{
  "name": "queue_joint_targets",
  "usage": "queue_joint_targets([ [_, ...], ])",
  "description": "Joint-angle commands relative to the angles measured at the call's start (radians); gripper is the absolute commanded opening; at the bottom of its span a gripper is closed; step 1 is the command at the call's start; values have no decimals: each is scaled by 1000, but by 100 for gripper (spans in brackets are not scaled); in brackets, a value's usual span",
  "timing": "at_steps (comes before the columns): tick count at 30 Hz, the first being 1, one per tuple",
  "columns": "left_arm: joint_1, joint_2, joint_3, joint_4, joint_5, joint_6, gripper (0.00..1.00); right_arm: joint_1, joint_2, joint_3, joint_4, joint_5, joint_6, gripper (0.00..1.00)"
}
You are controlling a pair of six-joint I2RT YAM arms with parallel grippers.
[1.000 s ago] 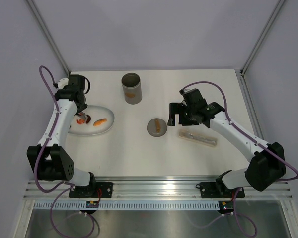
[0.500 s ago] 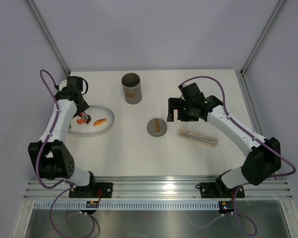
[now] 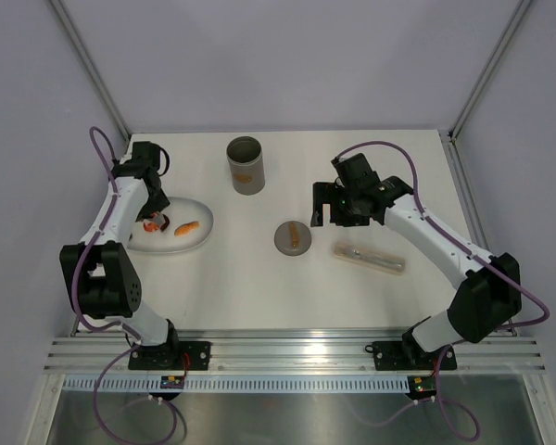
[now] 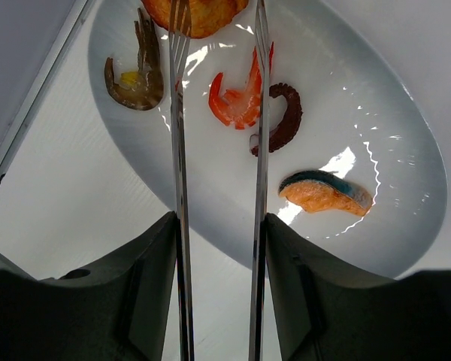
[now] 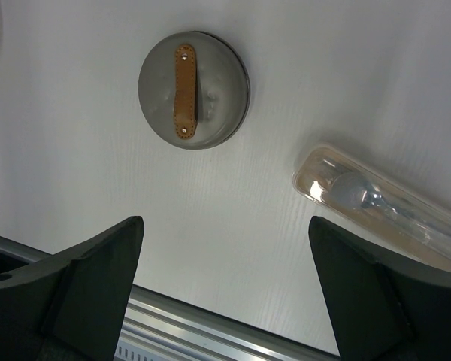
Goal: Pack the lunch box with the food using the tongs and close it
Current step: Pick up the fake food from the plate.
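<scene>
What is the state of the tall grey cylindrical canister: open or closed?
Open. The canister stands upright with nothing on top; its round grey lid with a tan strip handle lies flat, apart from it.

At frame left, food (image 3: 187, 226) lies on the plate (image 3: 202, 239), tongs (image 4: 179, 150) over it; canister (image 3: 246, 169) upper centre, lid (image 3: 293, 237) mid-frame, packet (image 3: 369, 259) to its right.

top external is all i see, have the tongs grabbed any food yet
Observer: No. In the left wrist view the tongs stand open with nothing pinched.
Operator: whats nearest them
Observer: A red shrimp lies on the plate between the two arms.
Operator: anything else close
Observer: A dark octopus piece lies just beyond one arm, beside the shrimp.
</scene>
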Motion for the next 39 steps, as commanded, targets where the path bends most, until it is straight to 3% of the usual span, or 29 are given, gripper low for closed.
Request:
queue_joint_targets([
  [1,1,17,61,-3,-34,46,51,7,13,39,5,7,3,99],
  [39,0,113,164,-74,-60,176,54,20,59,60,29,-2,1,99],
])
